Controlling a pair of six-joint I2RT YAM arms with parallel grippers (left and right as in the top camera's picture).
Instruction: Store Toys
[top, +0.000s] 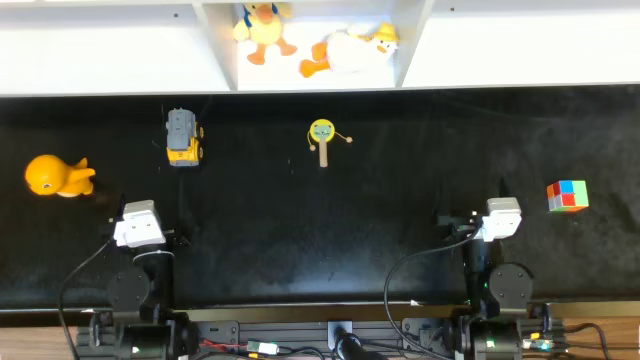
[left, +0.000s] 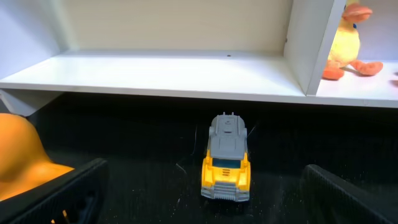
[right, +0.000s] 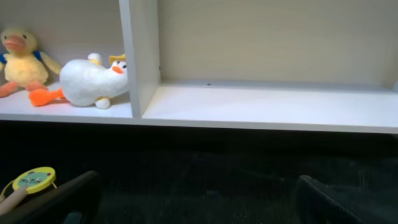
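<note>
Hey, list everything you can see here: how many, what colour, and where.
Shelf: 1, white, along the table's far edge.
Yellow duck: 1, yellow, middle compartment.
White duck: 1, white with orange feet, middle compartment, lying beside the yellow duck.
Truck: 1, yellow and grey, on the table before the left compartment.
Rattle: 1, yellow-green, wooden handle, mid-table.
Orange duck: 1, orange, table's left end.
Cube: 1, multicoloured, table's right end.
Table: 1, black.
Left gripper: 1, black, open, facing the truck.
Right gripper: 1, black, open, facing the right compartment.
</note>
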